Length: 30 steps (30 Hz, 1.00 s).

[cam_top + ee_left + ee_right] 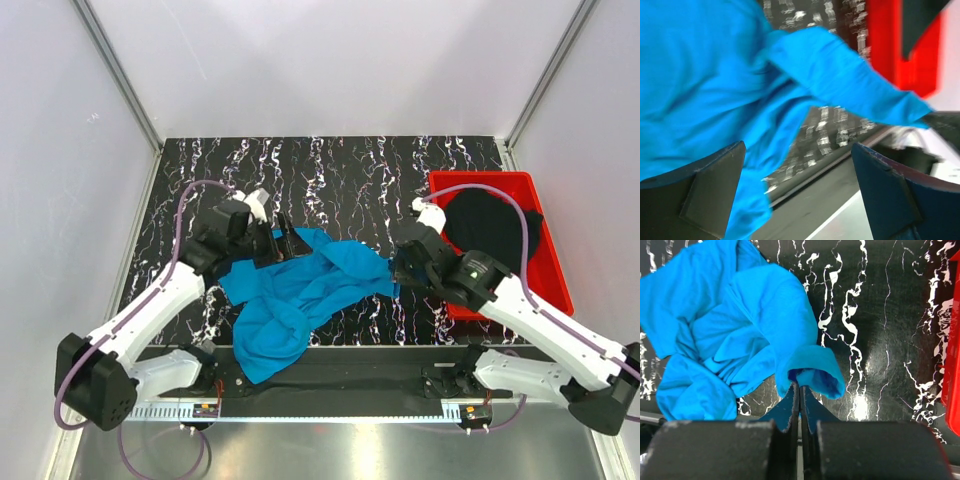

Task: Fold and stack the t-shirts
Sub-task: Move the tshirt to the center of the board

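Surface [340, 170]: dark and marbled; the crumpled sky-blue t-shirt [300, 290] lies near its front middle.
Sky-blue t-shirt: light and limp, likely to bunch and slide. I judge the hem corners or shoulder seams the surest hold.
Black t-shirt [490, 225]: heaped in the red tray [480, 181] at the right.
Left arm: is raised over the blue shirt's left edge. Left pincer [799, 146] is released, jaws wide, nothing between them.
Right arm: stretched leftward. Right pincer [800, 390] is clenched on a fold at the blue shirt's right end.

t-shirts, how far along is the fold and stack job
Nothing looks folded. In hand: the right tool is shut on an edge of the crumpled sky-blue cloth t-shirt; the left tool is open. Left: the black cloth t-shirt sits bunched in the red plastic tray; both folds and stacking remain.
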Motion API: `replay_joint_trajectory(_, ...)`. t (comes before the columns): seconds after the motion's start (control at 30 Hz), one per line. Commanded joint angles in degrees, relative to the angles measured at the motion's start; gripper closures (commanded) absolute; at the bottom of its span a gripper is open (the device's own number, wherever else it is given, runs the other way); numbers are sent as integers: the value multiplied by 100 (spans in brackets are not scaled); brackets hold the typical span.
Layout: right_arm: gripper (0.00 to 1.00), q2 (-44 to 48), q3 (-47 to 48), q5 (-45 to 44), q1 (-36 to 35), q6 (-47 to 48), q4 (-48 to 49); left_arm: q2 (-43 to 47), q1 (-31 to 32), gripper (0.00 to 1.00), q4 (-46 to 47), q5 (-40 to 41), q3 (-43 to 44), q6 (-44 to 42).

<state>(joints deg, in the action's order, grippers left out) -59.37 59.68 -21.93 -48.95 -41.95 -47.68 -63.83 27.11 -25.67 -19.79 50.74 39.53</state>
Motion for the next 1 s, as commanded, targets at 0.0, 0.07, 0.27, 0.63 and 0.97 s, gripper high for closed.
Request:
replay_joint_trajectory(0.0, 98, 312, 237, -259, 34, 12, -92, 3, 162, 8, 1650, -289, -336, 1118)
replay_joint_trajectory(0.07, 98, 496, 272, -329, 26, 21, -188, -339, 277, 14, 1767, -428, -197, 1006)
replay_joint_trajectory(0.27, 100, 699, 605, -970, 35, -50, -514, -964, 321, 14, 129, 1147, 866, -802)
replay_joint_trajectory(0.63, 100, -1100, 3301, -1402, 1272, 2779, 1409, 1521, -268, 13, -456, 2664, 147, -1271)
replay_joint_trajectory(0.97, 100, -2429, 6677, 2356, 1274, 4063, 384, 2455, -286, 1, -633, 2245, 946, -2177)
